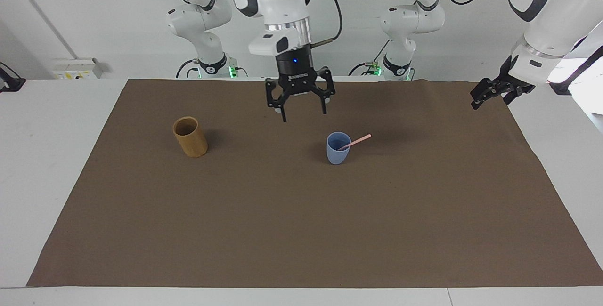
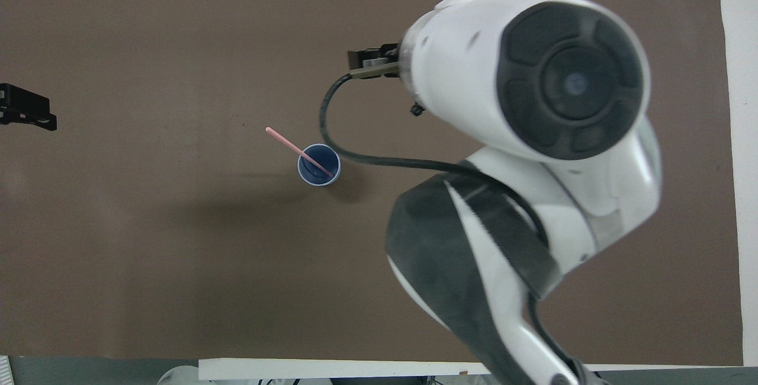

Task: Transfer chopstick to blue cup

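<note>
The blue cup stands upright near the middle of the brown mat. One pale pink chopstick rests in it, leaning over the rim toward the left arm's end of the table. My right gripper hangs open and empty over the mat between the two cups, apart from the blue cup. In the overhead view the right arm's body partly hides its fingers. My left gripper waits open and empty over the mat's edge at the left arm's end.
A taller tan wooden cup stands upright toward the right arm's end of the mat, level with the blue cup; the right arm covers it in the overhead view.
</note>
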Controlling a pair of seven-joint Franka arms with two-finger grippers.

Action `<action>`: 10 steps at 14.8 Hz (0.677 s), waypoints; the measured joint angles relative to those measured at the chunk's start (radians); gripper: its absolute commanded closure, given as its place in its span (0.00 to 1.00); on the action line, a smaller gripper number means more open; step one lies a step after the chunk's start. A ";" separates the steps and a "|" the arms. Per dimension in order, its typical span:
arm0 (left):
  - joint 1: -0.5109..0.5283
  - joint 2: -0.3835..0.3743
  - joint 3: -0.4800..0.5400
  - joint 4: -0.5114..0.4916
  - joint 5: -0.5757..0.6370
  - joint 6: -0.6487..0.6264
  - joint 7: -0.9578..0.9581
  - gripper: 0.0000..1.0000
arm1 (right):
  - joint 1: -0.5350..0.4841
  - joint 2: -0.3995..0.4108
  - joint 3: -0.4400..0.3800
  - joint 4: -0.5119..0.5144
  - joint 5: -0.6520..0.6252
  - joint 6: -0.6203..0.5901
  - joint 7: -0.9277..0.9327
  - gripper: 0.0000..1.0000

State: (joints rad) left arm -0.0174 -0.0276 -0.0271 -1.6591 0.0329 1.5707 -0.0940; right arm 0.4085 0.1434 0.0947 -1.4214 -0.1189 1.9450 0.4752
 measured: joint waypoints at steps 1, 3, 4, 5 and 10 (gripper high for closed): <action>0.000 0.000 0.000 0.000 0.000 0.000 0.000 0.00 | -0.037 -0.029 -0.001 0.001 0.002 -0.068 -0.006 0.00; 0.000 0.000 0.000 0.000 0.000 0.000 0.000 0.00 | -0.125 -0.079 -0.002 0.002 0.032 -0.209 -0.016 0.00; 0.000 0.000 0.000 0.000 0.000 0.000 0.000 0.00 | -0.183 -0.102 -0.003 0.002 0.056 -0.284 -0.047 0.00; 0.000 0.000 0.000 0.000 0.000 0.000 0.000 0.00 | -0.248 -0.125 -0.005 0.003 0.076 -0.362 -0.098 0.00; 0.000 0.000 0.000 0.000 0.000 0.000 0.000 0.00 | -0.488 -0.215 -0.022 0.002 0.103 -0.650 -0.327 0.00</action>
State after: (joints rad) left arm -0.0174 -0.0276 -0.0271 -1.6591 0.0329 1.5707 -0.0940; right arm -0.0795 -0.0711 0.0724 -1.4190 -0.0159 1.2953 0.1483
